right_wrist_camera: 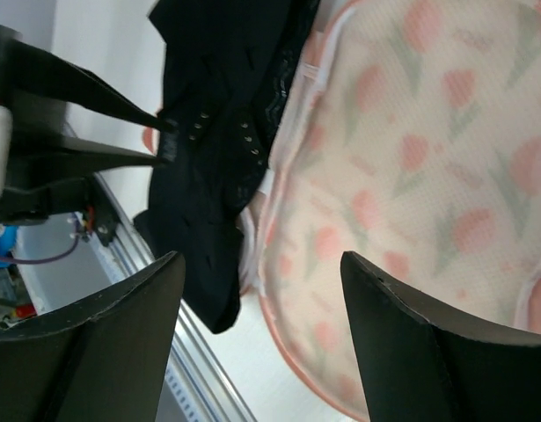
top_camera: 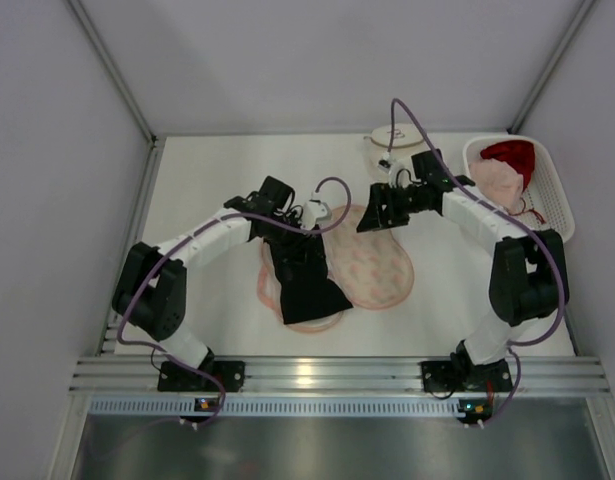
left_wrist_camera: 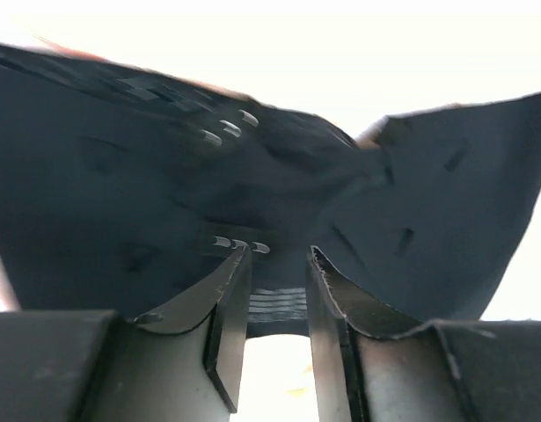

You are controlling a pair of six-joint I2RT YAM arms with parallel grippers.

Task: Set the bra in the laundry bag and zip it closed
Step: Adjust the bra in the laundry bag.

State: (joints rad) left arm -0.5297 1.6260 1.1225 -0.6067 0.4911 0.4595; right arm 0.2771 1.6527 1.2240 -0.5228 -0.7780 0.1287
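Note:
A black bra (top_camera: 309, 280) lies below my left gripper (top_camera: 290, 228) and drapes over the left side of the laundry bag (top_camera: 379, 268), a pink mesh pouch with a tulip print lying flat on the table. In the left wrist view my left gripper (left_wrist_camera: 279, 257) is partly open and empty above the hook end of the bra (left_wrist_camera: 164, 176), which fills the view. My right gripper (top_camera: 371, 217) is open and empty above the bag's far edge. In the right wrist view my right gripper (right_wrist_camera: 261, 264) hovers over the bag (right_wrist_camera: 411, 176), with the bra (right_wrist_camera: 217, 132) to its left.
A white basket (top_camera: 555, 190) with red and pink garments stands at the back right. A white round item (top_camera: 385, 146) sits at the back behind the right gripper. Enclosure walls stand left, right and behind; a metal rail (top_camera: 327, 375) runs along the front.

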